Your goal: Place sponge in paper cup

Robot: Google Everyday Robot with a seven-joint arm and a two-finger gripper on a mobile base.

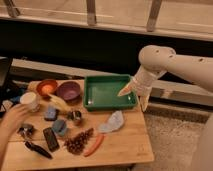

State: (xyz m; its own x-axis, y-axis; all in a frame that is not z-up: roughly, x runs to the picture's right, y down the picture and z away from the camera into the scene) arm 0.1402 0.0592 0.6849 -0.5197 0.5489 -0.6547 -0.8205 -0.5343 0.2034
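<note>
While the sponge [50, 114] is lying flat on the wooden table [125, 145], a bit left of centre, my pincer [134, 97] is hanging well away from it at the right end of the green tray [105, 92]. Its fingers are spread wide and pinching nothing.

The paper cup [30, 100] is standing upright up and to the left of the sponge, near the table's left edge. Someone's hand [14, 119] is showing right beside the cup, though I honestly can't tell if it's touching it.

Right around the sponge, a rounder blue thing [60, 127] is sitting just below it and a small metal cup [75, 116] is standing just to its right. A banana [59, 102] is lying just above it. Behind the banana, an orange bowl [46, 88] and a purple bowl [68, 91] are sitting side by side.

Further out, a black slab [50, 139] is lying near the front edge, with a dark reddish-brown cluster [78, 141] and a long orange-red thing [93, 145] beside it. A pale blue cloth [114, 122] is lying crumpled just below the tray. My arm [170, 62] is reaching in from the right.
</note>
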